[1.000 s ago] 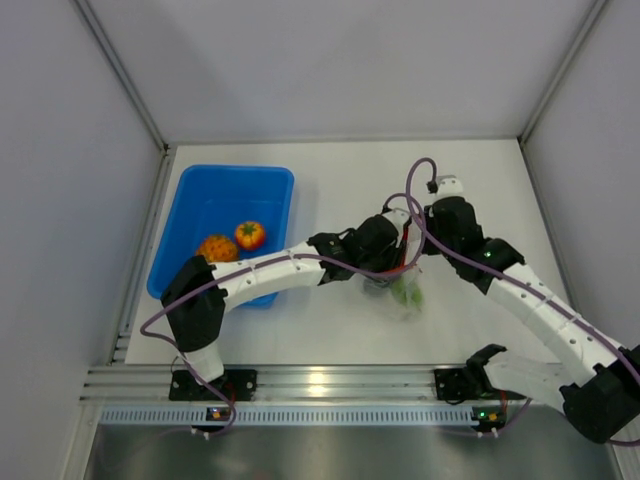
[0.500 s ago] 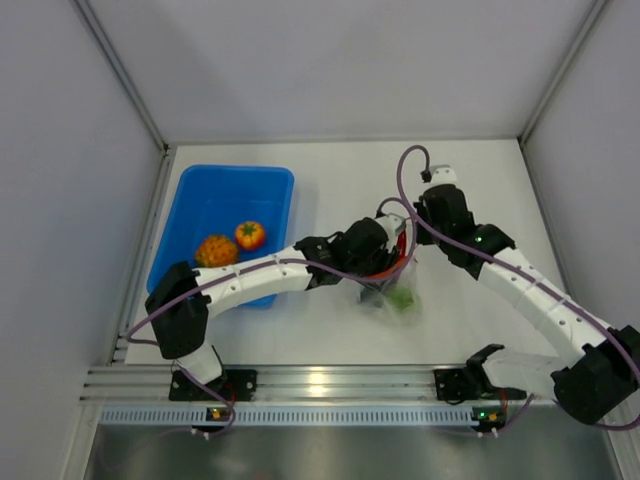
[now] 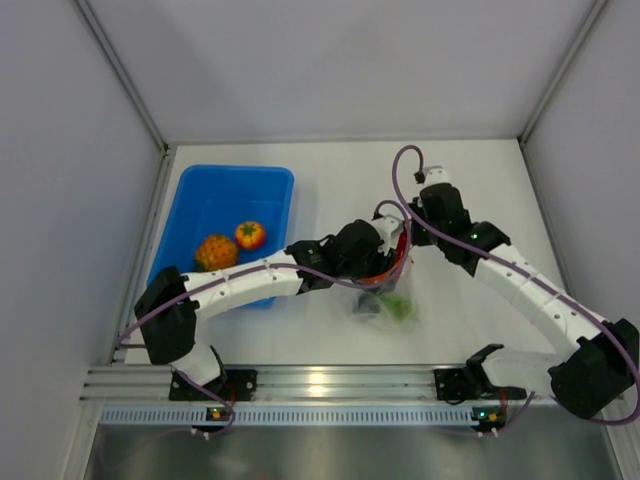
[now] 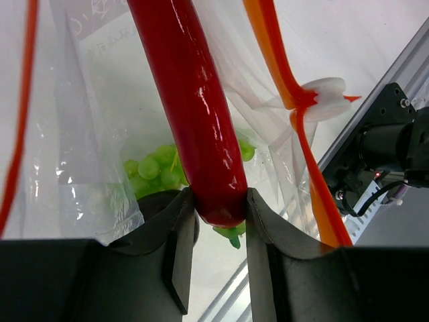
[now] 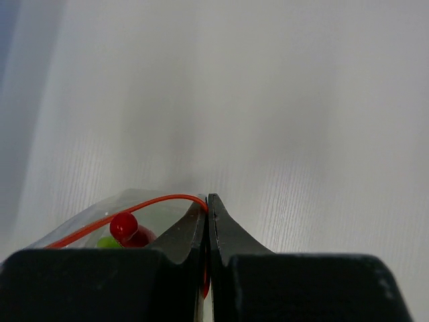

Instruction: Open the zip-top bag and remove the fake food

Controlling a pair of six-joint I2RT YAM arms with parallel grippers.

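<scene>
Left wrist: clamping red chili (image 4: 184, 100) in left gripper (image 4: 220, 201) for pull-out; pinching zip-top bag (image 4: 80, 141) rim in closed right gripper (image 5: 208, 208), probably bracing mouth open.

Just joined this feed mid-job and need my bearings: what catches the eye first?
The left gripper clamps the end of a glossy red chili pepper between the orange zip strips of the clear zip-top bag at mid-table. The right gripper is shut on that bag's zip edge. At left, the blue tray holds two orange-red fake food pieces.
</scene>
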